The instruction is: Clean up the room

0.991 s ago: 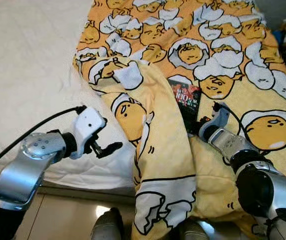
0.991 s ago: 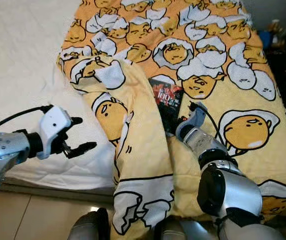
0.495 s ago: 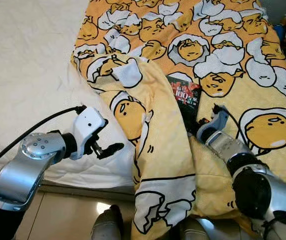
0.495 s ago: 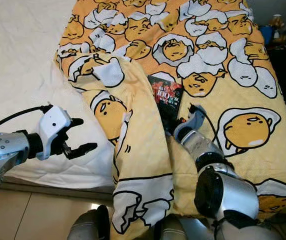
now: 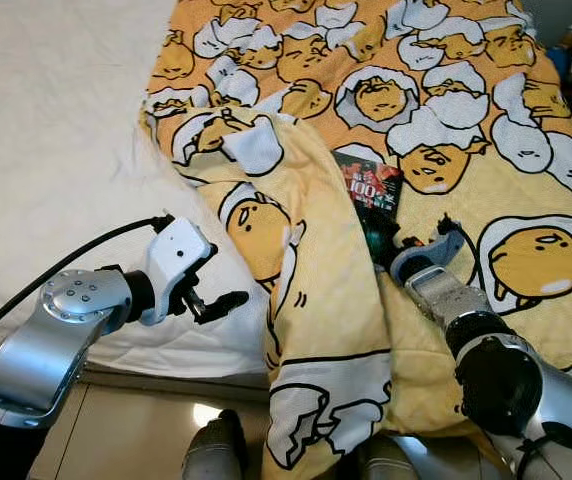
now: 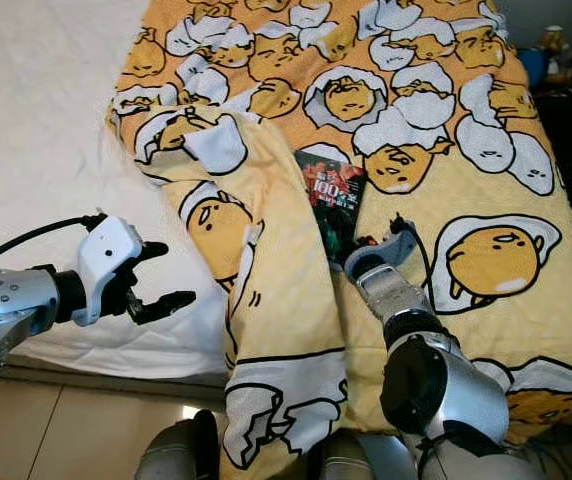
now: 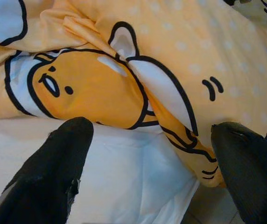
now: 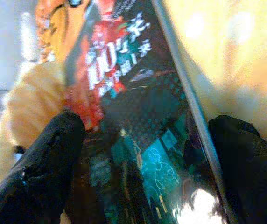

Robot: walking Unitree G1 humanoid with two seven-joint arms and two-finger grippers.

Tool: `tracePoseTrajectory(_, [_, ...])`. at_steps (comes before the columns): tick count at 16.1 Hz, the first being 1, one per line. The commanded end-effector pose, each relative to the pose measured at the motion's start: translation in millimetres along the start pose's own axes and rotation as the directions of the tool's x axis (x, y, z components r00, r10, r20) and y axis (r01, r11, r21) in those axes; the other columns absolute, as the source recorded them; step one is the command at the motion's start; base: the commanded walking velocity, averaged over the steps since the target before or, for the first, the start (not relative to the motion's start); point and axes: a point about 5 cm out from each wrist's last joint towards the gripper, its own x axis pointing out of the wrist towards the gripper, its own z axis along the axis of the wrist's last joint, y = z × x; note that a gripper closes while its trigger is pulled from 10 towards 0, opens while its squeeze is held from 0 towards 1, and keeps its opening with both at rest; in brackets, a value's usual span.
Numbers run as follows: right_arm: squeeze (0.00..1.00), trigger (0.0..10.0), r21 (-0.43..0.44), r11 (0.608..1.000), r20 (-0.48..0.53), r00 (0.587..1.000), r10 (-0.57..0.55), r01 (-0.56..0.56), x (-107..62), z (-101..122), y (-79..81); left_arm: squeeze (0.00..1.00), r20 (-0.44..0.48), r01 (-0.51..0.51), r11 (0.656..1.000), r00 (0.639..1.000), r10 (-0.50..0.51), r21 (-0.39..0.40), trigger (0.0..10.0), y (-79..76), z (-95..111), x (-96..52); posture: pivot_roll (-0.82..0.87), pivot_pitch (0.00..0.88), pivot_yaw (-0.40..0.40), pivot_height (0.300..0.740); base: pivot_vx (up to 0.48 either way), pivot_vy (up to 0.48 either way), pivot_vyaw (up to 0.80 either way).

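A dark book [image 5: 369, 195] with red and white lettering on its cover is seen lying on a yellow blanket [image 5: 446, 110] printed with egg-yolk cartoon figures, which is spread over a white mattress [image 5: 56, 150]. The book is partly tucked under a raised fold of the blanket [image 5: 316, 270] that runs along its left edge and hangs over the front edge of the mattress toward the tiled floor [image 5: 126, 440]. The right gripper [image 5: 398, 243] is placed at the near end of the book, its silver arm held above the blanket just right of the fold. In the right wrist view the two black fingers [image 8: 49, 158] are held wide apart, one on each side of the book's cover [image 8: 138, 121], with the cover lying between them; a firm hold on it cannot be confirmed. The left gripper [image 5: 211, 290] is held left of the book, beside the hanging fold and above the mattress's front edge. Its fingers [image 7: 59, 158] are spread open with nothing between them, and they are pointed at the fold's cartoon print [image 7: 87, 91].
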Motion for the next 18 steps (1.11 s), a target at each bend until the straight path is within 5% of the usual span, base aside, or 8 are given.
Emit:
tracePoseTrajectory(1, [0.00, 10.0, 0.053, 0.996, -0.028, 0.997, 0.069, -0.068, 4.2, -7, 11.4, 0.65, 0.006, 0.005, 1.000, 1.000, -0.006, 0.013, 10.0, -2.5, 3, -1.9, 0.19, 0.254, 0.036, 0.740, 0.000, 0.000, 0.00])
tracePoseTrajectory(6, [0.00, 10.0, 0.150, 0.980, 0.027, 0.992, 0.125, -0.128, 7.5, -2, 23.3, 0.65, 0.012, 0.002, 1.000, 1.000, -0.002, 0.003, 10.0, -4.7, 5, -2.5, 0.20, 0.249, 0.027, 0.740, 0.000, 0.000, 0.00])
tracePoseTrajectory(7, [0.00, 5.4, 0.109, 0.992, -0.034, 0.997, 0.067, -0.063, 7.9, -13, 18.1, 0.65, 0.012, 0.001, 1.000, 1.000, -0.001, 0.000, 10.0, -5.1, 5, -3.2, 0.20, 0.248, 0.027, 0.740, 0.000, 0.000, 0.00])
tracePoseTrajectory(9, [0.00, 0.8, 0.038, 0.999, -0.081, 0.997, -0.002, 0.005, 7.2, -23, 10.9, 0.64, 0.011, 0.000, 1.000, 1.000, 0.000, -0.001, 10.0, -5.4, 5, -3.7, 0.20, 0.248, 0.027, 0.740, 0.000, 0.000, 0.00])
tracePoseTrajectory(10, [0.00, 0.0, 0.060, 0.998, -0.077, 0.997, -0.009, 0.014, 7.1, -25, 9.9, 0.65, 0.012, 0.000, 1.000, 1.000, 0.000, -0.001, 10.0, -5.1, 5, -2.8, 0.20, 0.251, 0.028, 0.740, 0.000, 0.000, 0.00])
tracePoseTrajectory(18, [0.00, 0.0, 0.044, 0.999, -0.061, 0.998, 0.017, -0.015, 8.3, -17, 15.2, 0.65, 0.019, 0.000, 1.000, 1.000, 0.000, -0.007, 10.0, -5.2, 5, 1.1, 0.18, 0.255, 0.021, 0.740, 0.000, 0.000, 0.00])
